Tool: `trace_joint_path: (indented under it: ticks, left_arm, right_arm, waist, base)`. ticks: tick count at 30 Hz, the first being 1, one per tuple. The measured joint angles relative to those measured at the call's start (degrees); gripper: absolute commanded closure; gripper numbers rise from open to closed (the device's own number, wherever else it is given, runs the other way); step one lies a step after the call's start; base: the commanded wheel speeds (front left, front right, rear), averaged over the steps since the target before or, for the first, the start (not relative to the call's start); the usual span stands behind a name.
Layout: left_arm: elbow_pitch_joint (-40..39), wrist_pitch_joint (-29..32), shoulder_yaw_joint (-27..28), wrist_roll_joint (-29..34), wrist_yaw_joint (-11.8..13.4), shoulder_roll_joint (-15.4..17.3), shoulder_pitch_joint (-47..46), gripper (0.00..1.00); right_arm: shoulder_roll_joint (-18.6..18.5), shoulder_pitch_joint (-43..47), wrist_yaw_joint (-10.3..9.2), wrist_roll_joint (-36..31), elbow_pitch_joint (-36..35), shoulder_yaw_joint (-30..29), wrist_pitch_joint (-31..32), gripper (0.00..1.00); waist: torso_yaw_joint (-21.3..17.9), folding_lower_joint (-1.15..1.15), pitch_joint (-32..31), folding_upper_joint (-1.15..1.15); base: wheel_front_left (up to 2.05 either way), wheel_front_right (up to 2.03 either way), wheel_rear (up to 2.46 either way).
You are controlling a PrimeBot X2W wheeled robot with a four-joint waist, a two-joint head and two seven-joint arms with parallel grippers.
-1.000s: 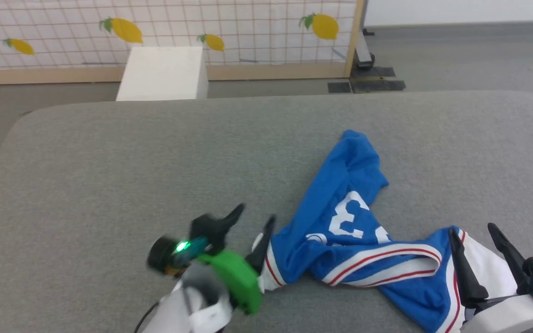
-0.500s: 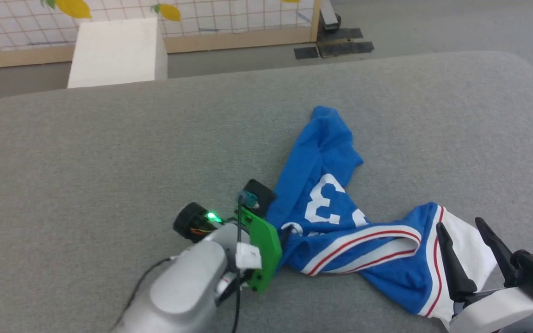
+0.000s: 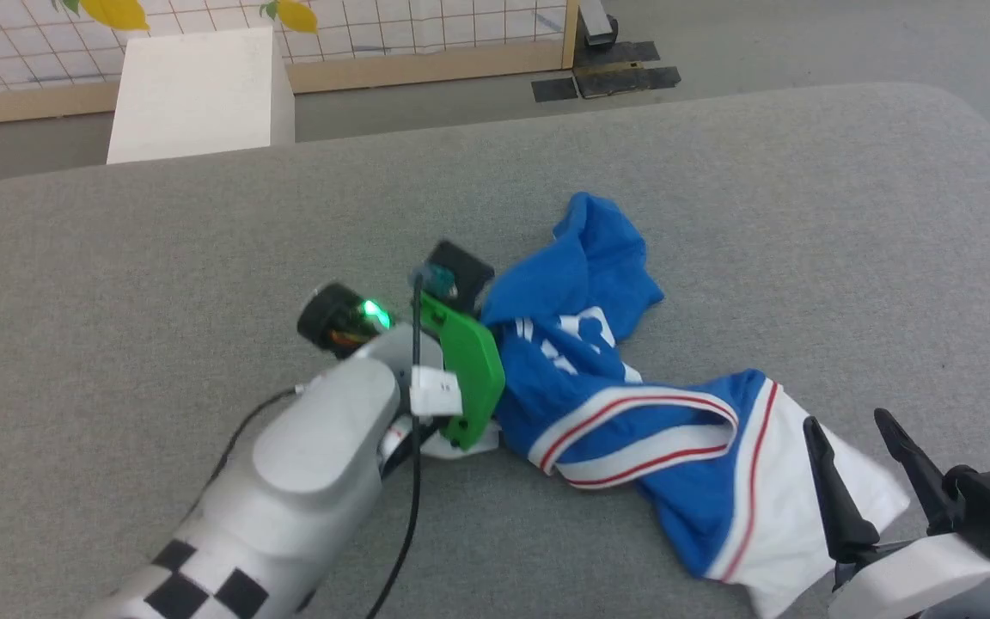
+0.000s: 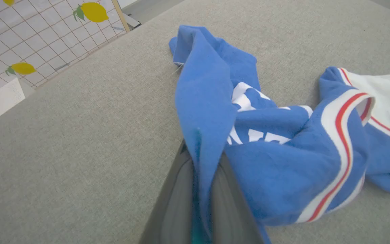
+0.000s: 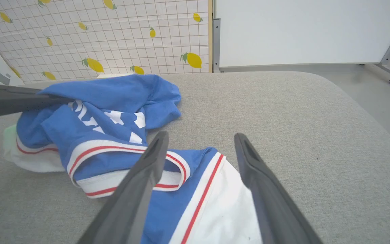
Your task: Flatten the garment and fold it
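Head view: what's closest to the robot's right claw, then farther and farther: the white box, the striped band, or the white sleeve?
1. white sleeve, lying at the right claw.
2. striped band, off to its left.
3. white box, far back left.

Grey fabric table, white box just beyond the table's far edge, lemon-print grid screen — wood-framed — farther behind the table, dark floor plates beyond it too.

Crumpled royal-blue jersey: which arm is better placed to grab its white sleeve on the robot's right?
Right. The right gripper is open right at the white short sleeve; the left gripper is shut on a fold of the royal-blue jersey.
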Motion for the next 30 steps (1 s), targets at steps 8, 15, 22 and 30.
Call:
trace_joint_path:
  ticks: [8,15,22,30]
  left_arm:
    - [7.1,-4.4,3.7,-0.4,1.5,-0.4,-7.4,1.0]
    - [18.5,-10.6,5.9,-0.5,1.9,-1.1,-13.1,1.0]
    - [27.4,-15.4,7.3,-2.7,1.7,-2.5,-14.5,0.0]
    - [28.0,-24.4,7.3,-2.3,2.5,-4.1,-14.4,0.0]
  right_arm:
    - [-0.2,-2.5,0.01,0.0,-0.5,1.9,0.8,0.0]
    - [-0.5,-5.4,0.0,0.6,0.4,4.1,1.3,0.0]
    - [-0.5,-7.1,0.0,0.9,2.2,5.2,0.3,0.0]
    - [-0.5,-7.3,0.0,0.9,2.4,4.1,-0.2,0.0]
  waist:
    - [-0.6,0.0,2.5,0.0]
    - [-2.7,0.0,6.2,0.0]
    - [-4.9,0.01,8.9,0.0]
    - [-3.4,0.01,8.0,0.0]
  base:
    - [0.0,0.0,0.0]
    - [0.0,0.0,0.0]
    - [0.0,0.0,0.0]
    - [0.0,0.0,0.0]
